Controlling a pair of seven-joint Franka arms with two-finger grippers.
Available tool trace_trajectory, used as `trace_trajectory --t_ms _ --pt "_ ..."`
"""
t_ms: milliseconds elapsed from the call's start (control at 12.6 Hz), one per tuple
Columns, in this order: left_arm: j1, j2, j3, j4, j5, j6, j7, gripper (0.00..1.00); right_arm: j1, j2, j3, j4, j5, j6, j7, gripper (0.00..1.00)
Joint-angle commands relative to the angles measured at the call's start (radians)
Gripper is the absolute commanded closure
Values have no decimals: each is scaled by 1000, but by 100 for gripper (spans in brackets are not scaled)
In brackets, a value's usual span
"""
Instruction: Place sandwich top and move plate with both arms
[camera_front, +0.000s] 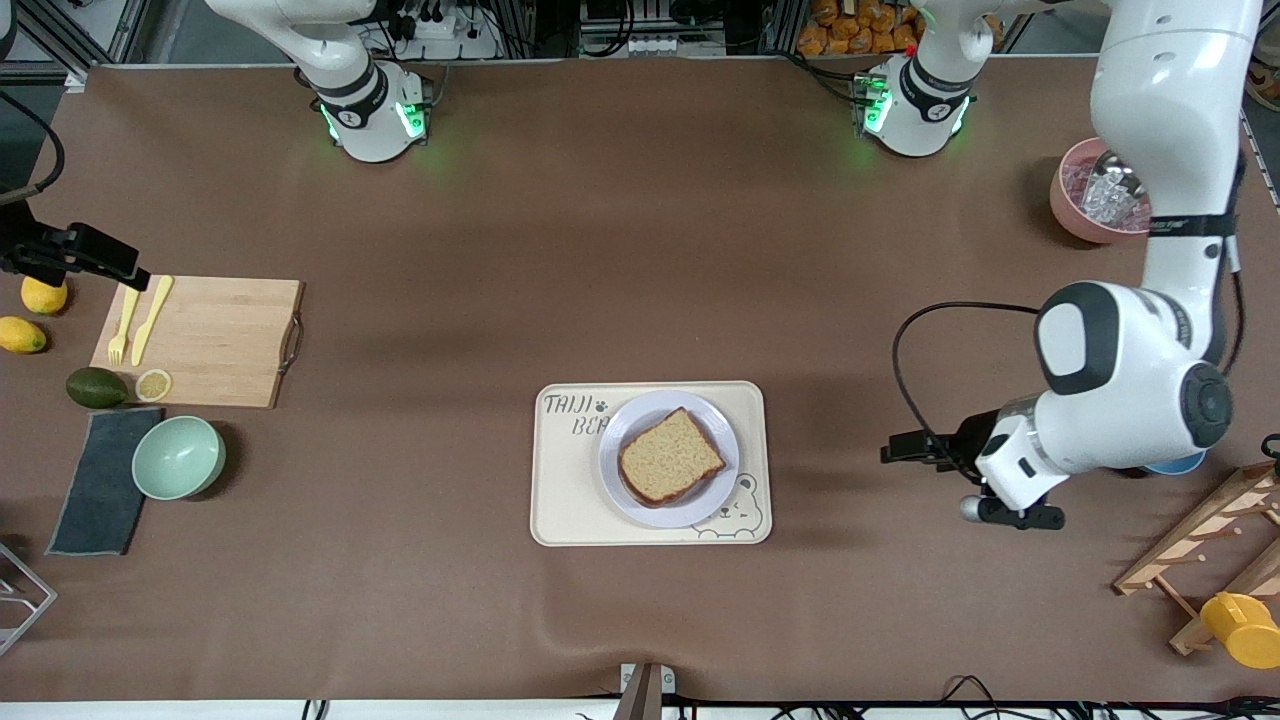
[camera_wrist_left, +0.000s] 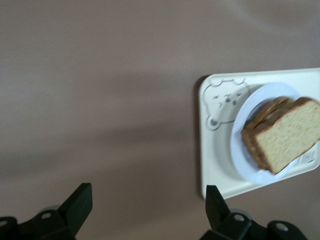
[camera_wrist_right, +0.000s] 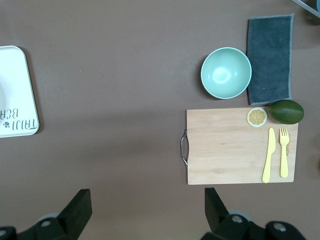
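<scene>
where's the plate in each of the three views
Front view: the plate sits on the cream tray, mid-table, bread on top.
Left wrist view: the plate shows at the picture's edge, on the tray.
Right wrist view: not clearly visible; only the tray's lettered end.
Shared landmark: the tray.

Tray (camera_front: 560, 500): one. Plate (camera_front: 625, 440): one. Bread slice (camera_front: 668, 455) on top: one showing. Cutting board (camera_front: 220, 340): one. Green bowl (camera_front: 178, 457): one. Pink bowl (camera_front: 1075, 215): one. Lemons (camera_front: 44, 295): two whole, one half. Avocado (camera_front: 96, 387): one. Knife (camera_front: 152, 318): one. Fork (camera_front: 122, 326): one. Grey cloth (camera_front: 100, 490): one.
</scene>
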Motion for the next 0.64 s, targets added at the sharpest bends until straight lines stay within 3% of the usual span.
trace_trajectory --t_ms 0,556 --pt "-1 -73 7 -19 103 -57 -55 0 -14 -6 14 4 -8 -10 12 0" --pt "-2 -218 9 -22 260 -210 -232 0 -12 -4 14 4 -8 -10 14 0"
